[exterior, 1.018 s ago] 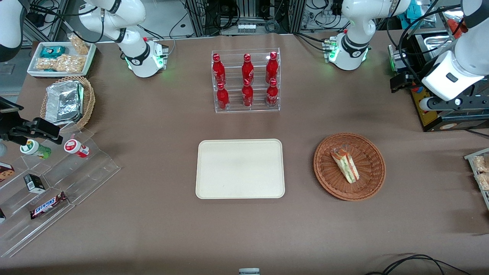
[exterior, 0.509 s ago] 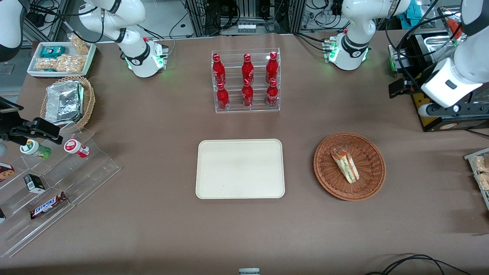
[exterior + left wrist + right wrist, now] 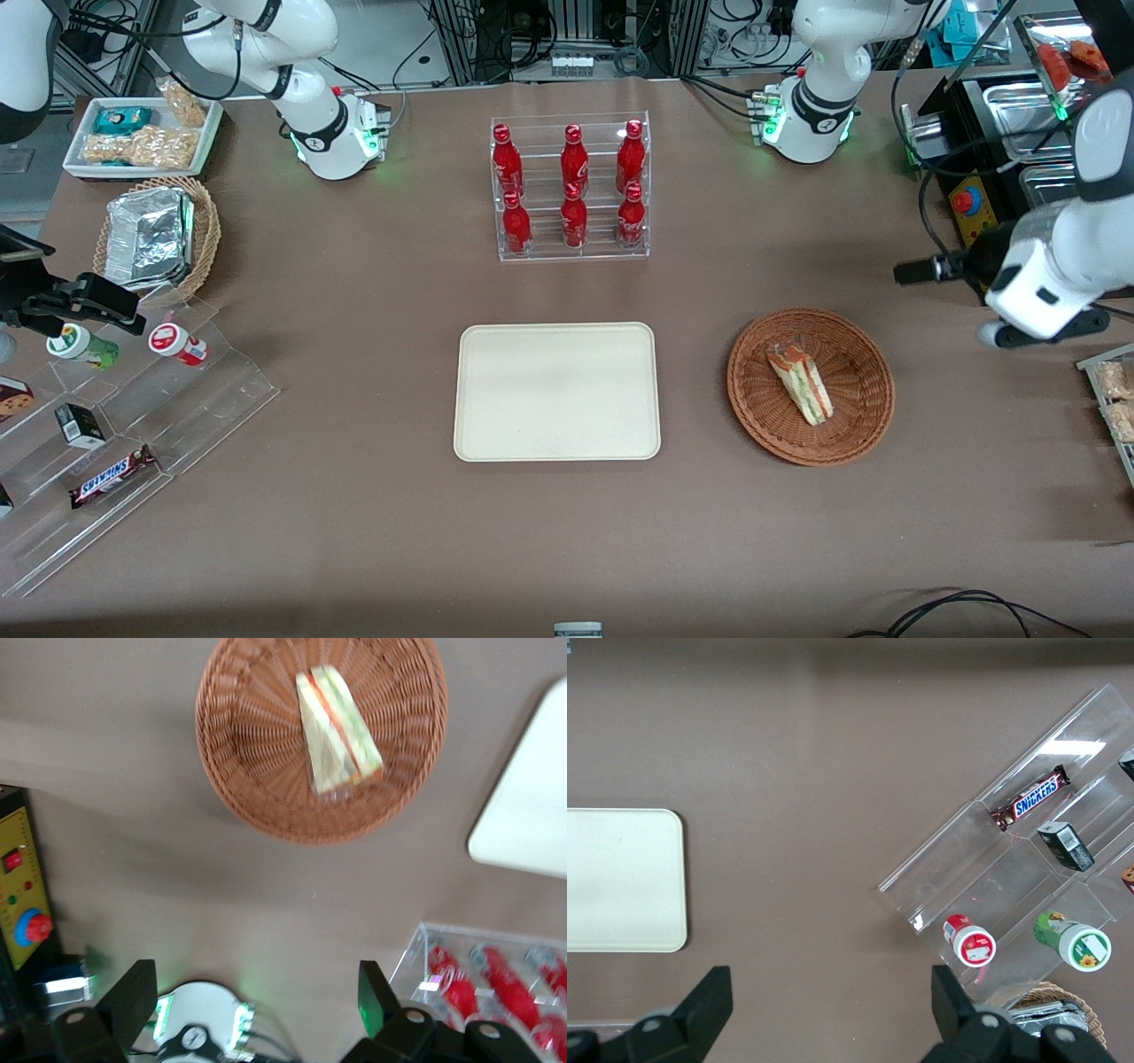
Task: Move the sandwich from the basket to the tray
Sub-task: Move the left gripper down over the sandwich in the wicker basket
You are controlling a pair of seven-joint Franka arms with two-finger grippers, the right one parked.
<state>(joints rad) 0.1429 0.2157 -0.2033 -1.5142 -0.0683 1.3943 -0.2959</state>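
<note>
The triangular sandwich (image 3: 800,383) in clear wrap, showing white bread with red and green layers, lies in the round woven wicker basket (image 3: 868,416), at three o'clock from the flat cream plastic tray (image 3: 556,391) with rounded corners. The gripper (image 3: 251,1001) hovers high above bare table beside the basket, its fingers spread wide and only partly in view.

Front view: high, facing robots, looks steeply down over whole table. Left wrist view: closer, looks down past open gripper (image 3: 252,997) at basket (image 3: 257,771), tray (image 3: 523,806) corner. Right wrist view: downward, shares tray (image 3: 620,881) with both.
</note>
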